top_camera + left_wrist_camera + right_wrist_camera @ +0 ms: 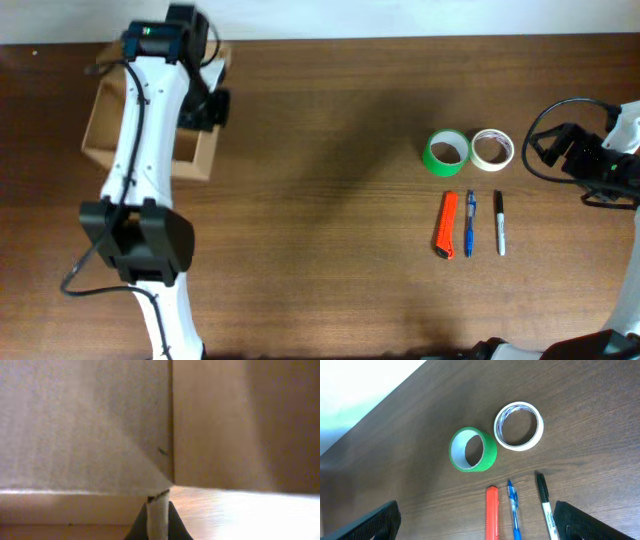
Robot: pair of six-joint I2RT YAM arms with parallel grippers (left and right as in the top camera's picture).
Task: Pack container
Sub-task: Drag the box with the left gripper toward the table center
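Left pincer (158,522): closed down to a thin gap, its two dark fingertips pinching a cardboard edge of the box (195,158). Its wrist view is filled close up by tan cardboard walls meeting at a corner. From above, it sits at the far right side of the box, with the white arm lying across the open top.

Box: tan cardboard, plain, open on top. It stands at the far left of the table (320,210), close to the far edge. The arm covers most of the inside, so its contents cannot be told.

Right pincer (476,510): spread wide, one finger at each lower corner of its wrist view, holding nothing. It hangs at the right edge of the table, clear of every item.

Green tape roll (472,450): lies flat, right of centre.

White tape roll (518,426): lies flat, just beside the green roll on its right.

Orange cutter (492,512), blue pen (513,510), black marker (543,502): lie side by side in that order from left to right. They are parallel and nearer than the rolls. All are well apart from the box.
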